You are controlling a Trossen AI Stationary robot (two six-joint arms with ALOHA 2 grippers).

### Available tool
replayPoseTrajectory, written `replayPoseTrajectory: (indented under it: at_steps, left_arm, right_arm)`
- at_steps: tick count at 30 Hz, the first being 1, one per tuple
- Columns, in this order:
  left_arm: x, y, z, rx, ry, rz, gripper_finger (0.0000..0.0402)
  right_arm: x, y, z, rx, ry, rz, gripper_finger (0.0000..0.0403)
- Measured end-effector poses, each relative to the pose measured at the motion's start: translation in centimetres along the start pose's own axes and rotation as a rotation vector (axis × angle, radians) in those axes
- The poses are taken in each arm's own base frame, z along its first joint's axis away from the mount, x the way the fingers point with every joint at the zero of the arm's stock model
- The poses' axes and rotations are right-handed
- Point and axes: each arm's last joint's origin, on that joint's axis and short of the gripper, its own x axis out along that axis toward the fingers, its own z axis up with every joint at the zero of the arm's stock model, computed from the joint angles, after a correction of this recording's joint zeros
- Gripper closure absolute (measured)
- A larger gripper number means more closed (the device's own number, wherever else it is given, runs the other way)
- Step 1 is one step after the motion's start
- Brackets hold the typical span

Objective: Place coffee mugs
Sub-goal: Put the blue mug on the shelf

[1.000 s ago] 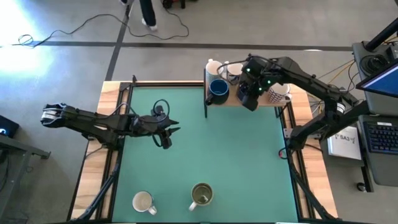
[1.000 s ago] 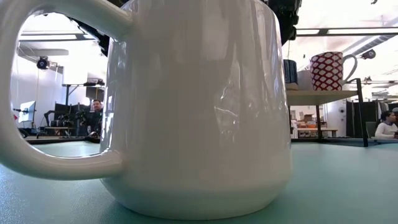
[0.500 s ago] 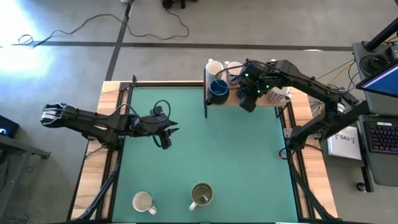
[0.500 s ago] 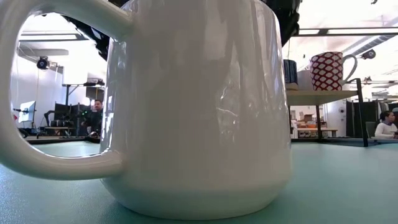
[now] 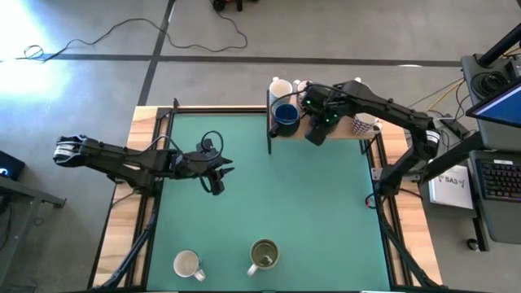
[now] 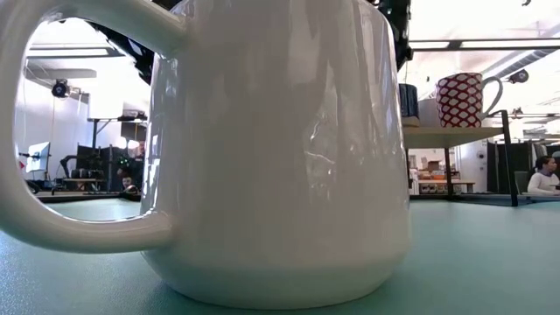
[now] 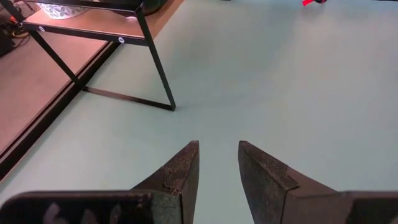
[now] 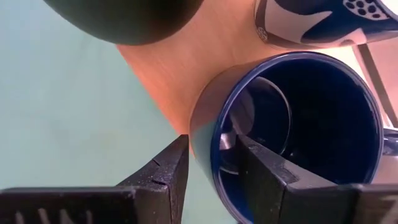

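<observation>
My right gripper (image 5: 313, 133) hangs over the wooden shelf (image 5: 340, 135) at the table's far right. In its wrist view it is part open over a dark navy mug (image 8: 298, 118), which the gripper hides in the high view. A second navy mug (image 5: 285, 114) stands on the shelf just left of it. Two white mugs (image 5: 279, 87) and a patterned mug (image 5: 365, 124) also stand there. A white mug (image 5: 187, 264) and an olive mug (image 5: 264, 254) stand by the near edge. My left gripper (image 5: 223, 172) hovers open (image 7: 217, 146) over the mat. My right gripper straddles the navy mug's rim wall (image 8: 200, 134) without gripping it, on the side nearest the shelf's edge. One finger (image 8: 273, 180) is inside the mug and the other (image 8: 165, 180) outside, coming from above. The mug is upright; whether its base rests on the shelf is hidden.
Green mat (image 5: 293, 203) lies open between the arms. The shelf's black legs (image 7: 155, 68) stand on the mat's far right part. In the low view a white mug (image 6: 262, 149) right at the camera blocks most of the table. People sit in the room behind.
My right gripper has moved along the shelf toward the table's left, nearer the navy mug that stands there, with the dark mug under it not held.
</observation>
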Motion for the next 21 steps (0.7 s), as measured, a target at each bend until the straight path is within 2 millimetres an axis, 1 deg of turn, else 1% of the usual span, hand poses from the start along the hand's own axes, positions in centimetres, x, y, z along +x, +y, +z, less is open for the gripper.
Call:
replayPoseTrajectory:
  at_steps: [5, 12, 17, 21]
  left_arm:
    - [0.0, 0.0, 0.0, 0.000, 0.000, 0.000, 0.0306]
    - [0.0, 0.0, 0.0, 0.004, 0.000, 0.000, 0.0306]
    - [0.0, 0.0, 0.0, 0.004, 0.000, 0.000, 0.0306]
    - [0.0, 0.0, 0.0, 0.004, 0.000, 0.000, 0.0306]
  right_arm:
    - [0.4, 0.1, 0.2, -0.012, 0.012, -0.002, 0.0277]
    - [-0.2, 0.1, 0.1, -0.012, -0.009, 0.007, 0.0284]
    - [0.6, 0.3, 0.1, -0.047, 0.022, 0.004, 0.0297]
    - [1.3, 0.4, 0.3, -0.077, 0.054, 0.001, 0.0316]
